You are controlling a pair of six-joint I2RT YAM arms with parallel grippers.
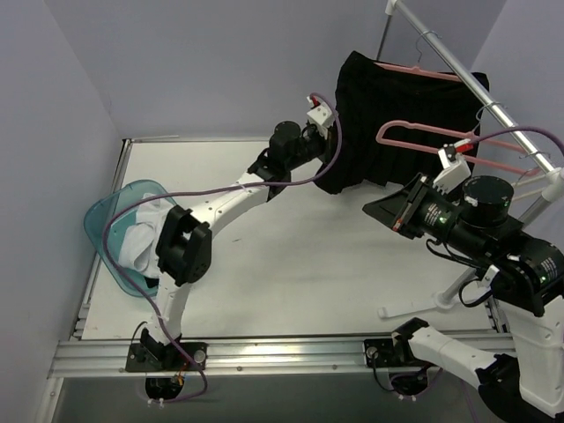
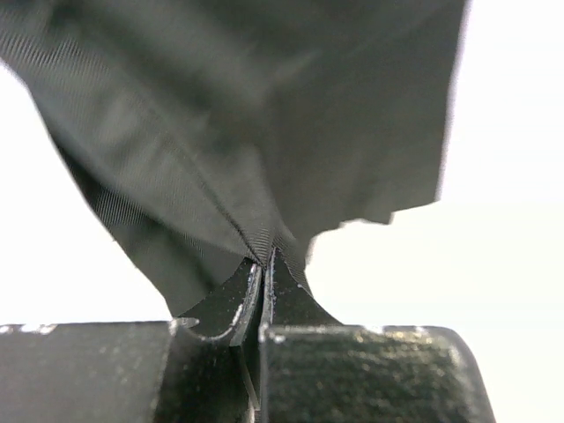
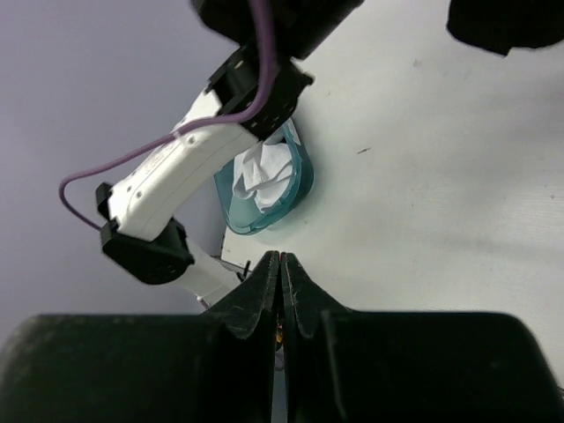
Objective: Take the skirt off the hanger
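Observation:
The black skirt point(image 1: 397, 106) hangs from a pink hanger point(image 1: 421, 70) on the metal rail point(image 1: 493, 106) at the back right. My left gripper point(image 1: 333, 166) reaches to the skirt's lower left edge and is shut on it. In the left wrist view the fabric point(image 2: 264, 115) bunches into pleats right at the pinched tips of the left gripper point(image 2: 266, 260). My right gripper point(image 1: 381, 210) hovers over the table to the right, below the skirt. In its own view the right gripper point(image 3: 280, 260) is shut with nothing between the jaws.
A second pink hanger point(image 1: 441, 134), bare, hangs on the rail in front of the skirt, just above my right wrist. A teal basket point(image 1: 104, 231) with white cloth sits at the table's left edge, also in the right wrist view as the basket point(image 3: 295, 189).

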